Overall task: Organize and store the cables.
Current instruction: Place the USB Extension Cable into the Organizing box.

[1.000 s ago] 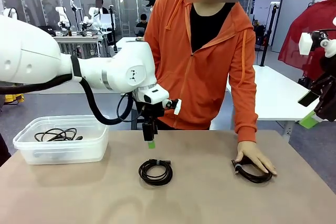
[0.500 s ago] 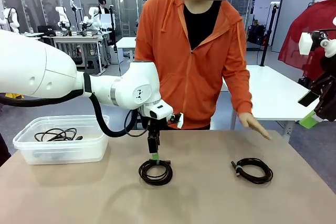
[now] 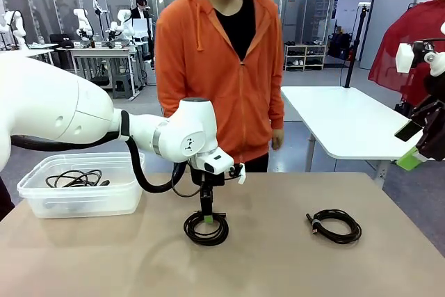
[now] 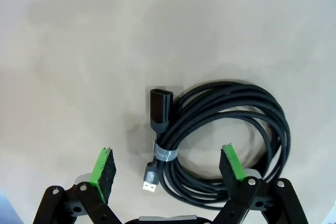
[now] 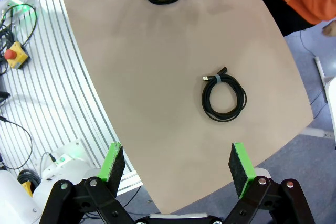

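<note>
Two coiled black cables lie on the tan table. The nearer coil (image 3: 206, 229) sits at the table's middle, tied with a grey band (image 4: 164, 151), its plugs pointing out beside the band. My left gripper (image 3: 206, 216) stands straight down over this coil, open, its green pads (image 4: 103, 168) straddling the banded side in the left wrist view and touching nothing. The second coil (image 3: 335, 226) rests alone at the right, also seen from above (image 5: 224, 97). My right gripper (image 5: 177, 166) hangs high above the table, open and empty.
A clear plastic bin (image 3: 83, 203) at the left holds another black cable (image 3: 75, 179). A person in an orange hoodie (image 3: 219, 81) stands behind the far edge, hands off the table. A white table (image 3: 348, 126) stands beyond at the right.
My left gripper has come down and a little right onto the middle coil. The person lifted a hand off the right coil and stepped back toward the left.
</note>
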